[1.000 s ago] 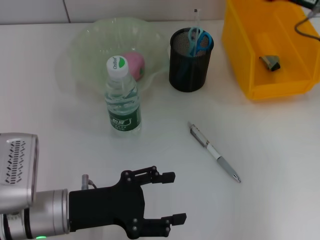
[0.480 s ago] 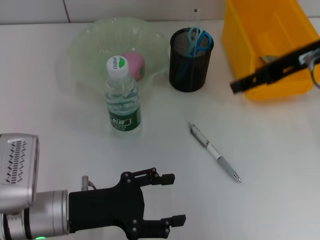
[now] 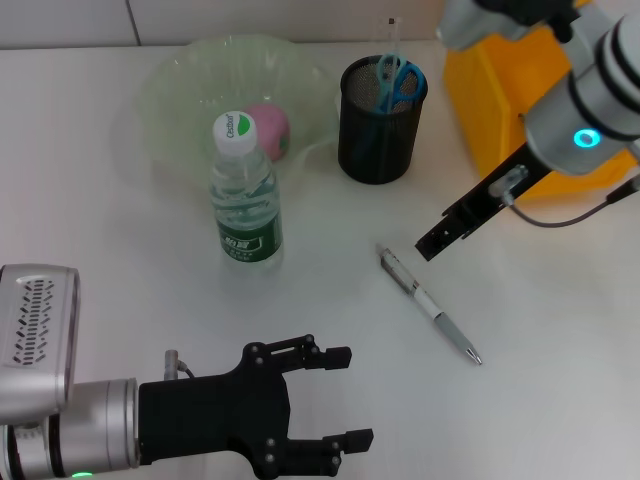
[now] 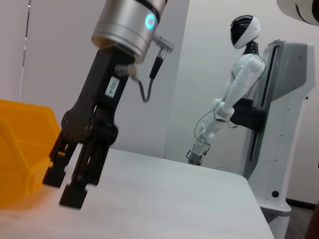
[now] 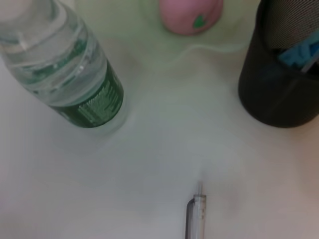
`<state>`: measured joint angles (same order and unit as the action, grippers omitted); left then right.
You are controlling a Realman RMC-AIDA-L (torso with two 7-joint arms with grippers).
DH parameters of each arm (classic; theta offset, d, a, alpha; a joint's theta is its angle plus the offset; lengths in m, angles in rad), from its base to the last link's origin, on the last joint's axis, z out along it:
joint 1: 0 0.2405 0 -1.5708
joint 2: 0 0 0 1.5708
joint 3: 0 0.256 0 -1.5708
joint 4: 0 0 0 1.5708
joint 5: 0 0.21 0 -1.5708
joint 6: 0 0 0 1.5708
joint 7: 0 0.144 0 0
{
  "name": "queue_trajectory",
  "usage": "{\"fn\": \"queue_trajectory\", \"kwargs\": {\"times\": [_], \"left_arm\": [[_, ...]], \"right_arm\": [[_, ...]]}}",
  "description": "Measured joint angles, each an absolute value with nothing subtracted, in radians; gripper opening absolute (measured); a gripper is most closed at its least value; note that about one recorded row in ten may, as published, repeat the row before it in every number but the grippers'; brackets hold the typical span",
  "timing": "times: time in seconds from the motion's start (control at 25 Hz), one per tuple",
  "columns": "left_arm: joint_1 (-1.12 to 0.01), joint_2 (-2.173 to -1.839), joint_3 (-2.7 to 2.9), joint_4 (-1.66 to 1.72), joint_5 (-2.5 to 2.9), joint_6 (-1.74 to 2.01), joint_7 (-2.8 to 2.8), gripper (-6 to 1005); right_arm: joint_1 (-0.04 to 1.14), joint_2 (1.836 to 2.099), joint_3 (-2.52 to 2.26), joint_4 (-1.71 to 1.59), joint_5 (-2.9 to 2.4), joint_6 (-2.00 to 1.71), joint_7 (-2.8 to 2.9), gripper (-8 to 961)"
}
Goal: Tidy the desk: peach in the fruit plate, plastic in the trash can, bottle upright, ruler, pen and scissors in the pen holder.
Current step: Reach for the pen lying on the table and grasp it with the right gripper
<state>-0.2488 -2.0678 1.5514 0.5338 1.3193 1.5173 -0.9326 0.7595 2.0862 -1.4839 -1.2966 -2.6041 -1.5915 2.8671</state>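
Nearest the robot, low over the white tabletop (image 3: 120, 230): left tool (image 3: 340, 395), black, fingers spread wide, holding nothing, parked well short of everything else.

Next out, flat on the tabletop toward the right: pen (image 3: 430, 305), lying at a slant, clip end pointing toward the pen holder, tip toward the robot's right. Apart from all other objects. In the right wrist view, only the clip end of the pen (image 5: 195, 216) visible.

Above the pen's clip end: right tool (image 3: 432, 243), reaching in from the right arm, hanging just off the pen without touching it. From the left wrist view, right tool (image 4: 70, 184) seen with fingers close together, narrow gap, nothing between them.

Left of the pen: bottle (image 3: 243, 192), upright, white cap on, green label, standing just in front of the fruit plate.

Further back: fruit plate (image 3: 180, 80), pale green, translucent, wavy-rimmed, with the pink peach (image 3: 268, 128) inside it, partly hidden behind the bottle's cap.

Right of the plate: black mesh pen holder (image 3: 379, 135), upright, with blue-handled scissors (image 3: 398, 80) and a clear ruler (image 3: 392, 32) standing in it.

Far right, behind the right arm: yellow trash can (image 3: 490, 110), interior hidden.
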Motion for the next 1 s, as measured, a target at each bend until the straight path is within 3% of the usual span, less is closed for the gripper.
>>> {"fn": "queue_trajectory", "kwargs": {"times": [1.0], "left_arm": [[-0.242,-2.068,1.551,0.534,1.319,1.516,-0.923,800]], "right_arm": [[0.857,2.092,-1.652,-1.009,-2.531,-1.360,2.925,796]]}}
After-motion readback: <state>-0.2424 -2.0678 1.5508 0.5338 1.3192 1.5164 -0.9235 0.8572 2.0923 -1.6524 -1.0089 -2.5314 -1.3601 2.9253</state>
